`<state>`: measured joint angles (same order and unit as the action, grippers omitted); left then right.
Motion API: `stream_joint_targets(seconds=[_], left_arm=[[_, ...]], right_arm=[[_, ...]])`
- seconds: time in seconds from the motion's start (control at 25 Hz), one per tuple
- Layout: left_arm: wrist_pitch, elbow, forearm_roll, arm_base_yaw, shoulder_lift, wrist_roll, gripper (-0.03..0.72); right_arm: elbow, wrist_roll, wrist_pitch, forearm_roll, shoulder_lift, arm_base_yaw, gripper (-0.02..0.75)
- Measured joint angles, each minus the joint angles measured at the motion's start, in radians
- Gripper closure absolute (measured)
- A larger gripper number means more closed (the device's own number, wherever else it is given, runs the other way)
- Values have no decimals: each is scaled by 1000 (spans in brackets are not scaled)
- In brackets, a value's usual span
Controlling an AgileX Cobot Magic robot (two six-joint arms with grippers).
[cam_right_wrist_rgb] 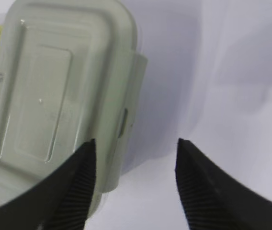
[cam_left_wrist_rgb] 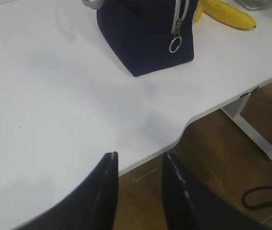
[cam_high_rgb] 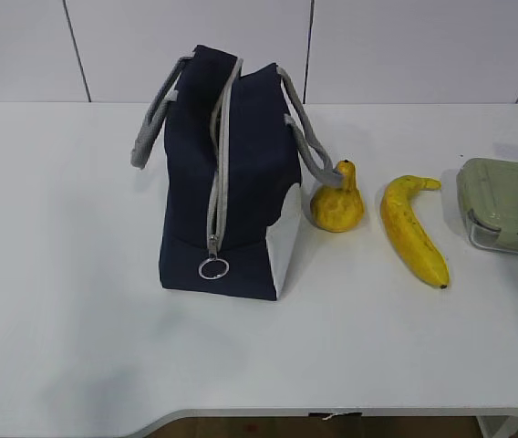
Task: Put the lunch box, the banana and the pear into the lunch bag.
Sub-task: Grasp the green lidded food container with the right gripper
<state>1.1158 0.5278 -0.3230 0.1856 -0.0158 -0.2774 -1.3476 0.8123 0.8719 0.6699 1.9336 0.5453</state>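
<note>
1. The lunch bag (cam_high_rgb: 232, 173) stands on the white table (cam_high_rgb: 67, 274), unzipped (ring pull hanging low).
2. The pear (cam_high_rgb: 336, 203) sits just beside the bag. Then comes the banana (cam_high_rgb: 411, 230), then the lunch box (cam_high_rgb: 505, 205).
3. The left gripper (cam_left_wrist_rgb: 140, 165) is open and holds nothing.
4. The right gripper (cam_right_wrist_rgb: 133, 158) is open above the lunch box edge.

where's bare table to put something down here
The white table is bare to the left of the boxy navy-blue lunch bag and along the front edge before it. To the bag's right it is crowded: squat yellow pear, long curved yellow banana and sage-green-lidded clear lunch box stand in a row with narrow gaps.
</note>
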Motion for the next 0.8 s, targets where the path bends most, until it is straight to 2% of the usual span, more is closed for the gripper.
stream_joint_targets(seconds=[0.2,0.28,0.8], left_arm=[[0,0,0,0,0,0,447],[0,0,0,0,0,0,447],[0,0,0,0,0,0,447]], right_arm=[[0,0,-6,2,1,0,184],[0,2,-6,17,5,0,149],[-78,-46,167,95,123,18,143]])
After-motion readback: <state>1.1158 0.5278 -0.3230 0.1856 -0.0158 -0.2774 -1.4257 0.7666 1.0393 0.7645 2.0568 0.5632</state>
